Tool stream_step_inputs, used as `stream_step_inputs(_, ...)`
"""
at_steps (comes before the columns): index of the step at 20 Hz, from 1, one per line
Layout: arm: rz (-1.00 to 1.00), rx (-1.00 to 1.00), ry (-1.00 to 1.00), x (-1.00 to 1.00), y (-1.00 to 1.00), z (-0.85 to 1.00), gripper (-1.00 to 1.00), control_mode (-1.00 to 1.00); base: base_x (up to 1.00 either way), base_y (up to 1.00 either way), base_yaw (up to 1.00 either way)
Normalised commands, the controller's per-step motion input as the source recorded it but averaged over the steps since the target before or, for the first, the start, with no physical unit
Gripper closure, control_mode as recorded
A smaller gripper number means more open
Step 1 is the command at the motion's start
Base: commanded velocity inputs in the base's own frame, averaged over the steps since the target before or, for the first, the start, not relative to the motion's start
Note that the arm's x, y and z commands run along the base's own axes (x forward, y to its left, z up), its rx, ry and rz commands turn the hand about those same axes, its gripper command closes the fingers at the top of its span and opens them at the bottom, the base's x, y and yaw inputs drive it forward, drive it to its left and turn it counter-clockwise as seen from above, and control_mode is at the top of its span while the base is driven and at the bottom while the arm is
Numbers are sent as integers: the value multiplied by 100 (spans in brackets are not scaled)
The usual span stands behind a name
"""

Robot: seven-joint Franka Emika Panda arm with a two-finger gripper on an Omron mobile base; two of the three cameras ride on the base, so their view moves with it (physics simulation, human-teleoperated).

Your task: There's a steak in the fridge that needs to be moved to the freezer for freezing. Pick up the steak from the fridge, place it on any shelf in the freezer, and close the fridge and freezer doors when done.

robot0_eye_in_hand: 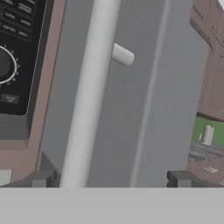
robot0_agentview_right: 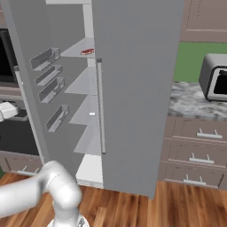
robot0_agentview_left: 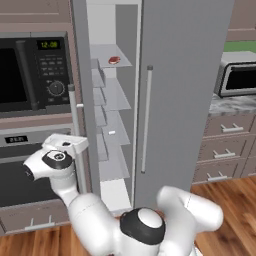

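The steak (robot0_agentview_left: 114, 60) (robot0_agentview_right: 88, 51), a small red slab, lies on the top shelf (robot0_agentview_left: 106, 54) of the freezer (robot0_agentview_left: 112, 125), the narrow section. The freezer door (robot0_agentview_left: 82, 75) (robot0_agentview_right: 57, 88) stands swung out to the left. The wide fridge door (robot0_agentview_left: 185, 100) (robot0_agentview_right: 137, 88) beside it is shut flat. My gripper (robot0_agentview_left: 74, 146) (robot0_eye_in_hand: 111, 179) is open at the freezer door's silver handle bar (robot0_agentview_left: 73, 115) (robot0_eye_in_hand: 92, 87). In the hand view the bar runs up between my fingertips (robot0_eye_in_hand: 41, 178), closer to the left one.
A black built-in microwave with a knob panel (robot0_agentview_left: 30, 75) (robot0_eye_in_hand: 4, 65) sits just left of the open door. To the right, a counter (robot0_agentview_right: 195, 102) with drawers carries a toaster oven (robot0_agentview_left: 240, 75) (robot0_agentview_right: 215, 77). The floor (robot0_agentview_right: 133, 208) below is wood.
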Motion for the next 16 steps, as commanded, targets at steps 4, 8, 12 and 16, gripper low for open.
stream_step_inputs(4,0,0,0,38,0,-4,-100,-100,0,0,0)
stream_step_inputs(8,0,-1,6,56,10,-23,-100,-100,0,0,0)
stream_step_inputs(12,1,0,5,59,0,-15,-100,-100,0,0,0)
stream_step_inputs(16,1,0,1,44,-5,-3,-100,-100,0,0,0)
